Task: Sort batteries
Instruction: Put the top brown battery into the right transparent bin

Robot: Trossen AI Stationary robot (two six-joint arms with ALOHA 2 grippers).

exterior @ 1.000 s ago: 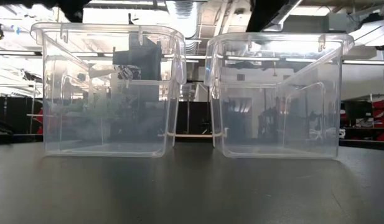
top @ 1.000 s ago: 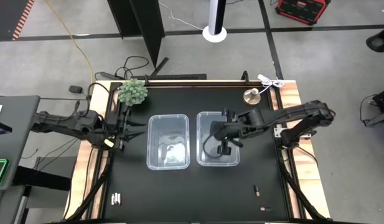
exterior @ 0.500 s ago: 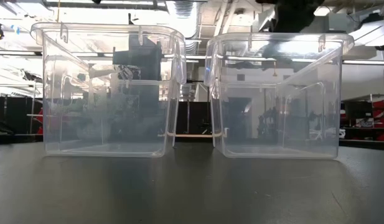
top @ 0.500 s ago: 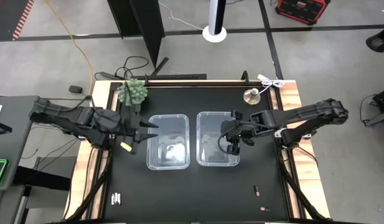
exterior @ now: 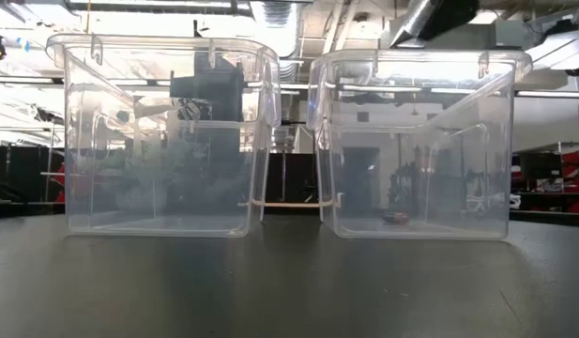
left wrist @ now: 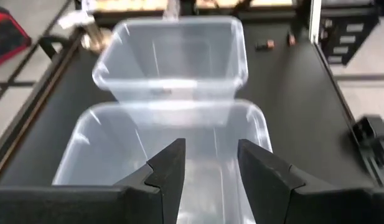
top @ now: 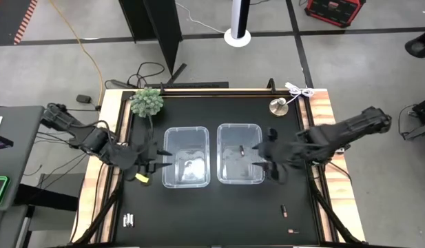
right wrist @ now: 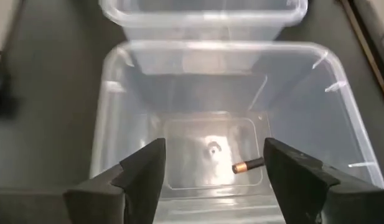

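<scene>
1. Right gripper [top: 273, 165]: at the 3 o'clock rim of the right bin [top: 226, 178], fingers [right wrist: 142, 171] spread wide and holding nothing. Risk: I judge a low swing could clip the rim and shove the bin.

2. Dark copper-ended battery [right wrist: 248, 165]: lying on the right bin's floor, also visible in the low view [exterior: 396, 218]. Risk: a round cell may roll if the bin is bumped, but the walls should contain it.

3. Left gripper [top: 157, 160]: at the 9 o'clock edge of the left bin [top: 169, 180], fingers [left wrist: 168, 171] parted with a narrow gap, nothing between them. Risk: it hangs close to the rim, so I would lift it before moving sideways.

4. Left bin contents: something pale lies on the floor in the high view; I cannot tell whether it is a cell or glare.

5. Silvery batteries [top: 129, 220]: on the table [top: 198, 213] near 7 o'clock, well apart from both bins. Risk: the cells lie touching, so a pinch may catch two or flick one away.

6. Dark batteries [top: 283, 209]: two on the table near 5 o'clock, one [top: 292, 231] close to the front edge. Risk: a nudge could roll it off the table.

7. Sorting risk: I judge dropping a cell into the wrong bin the main error, as the bins are identical.
</scene>
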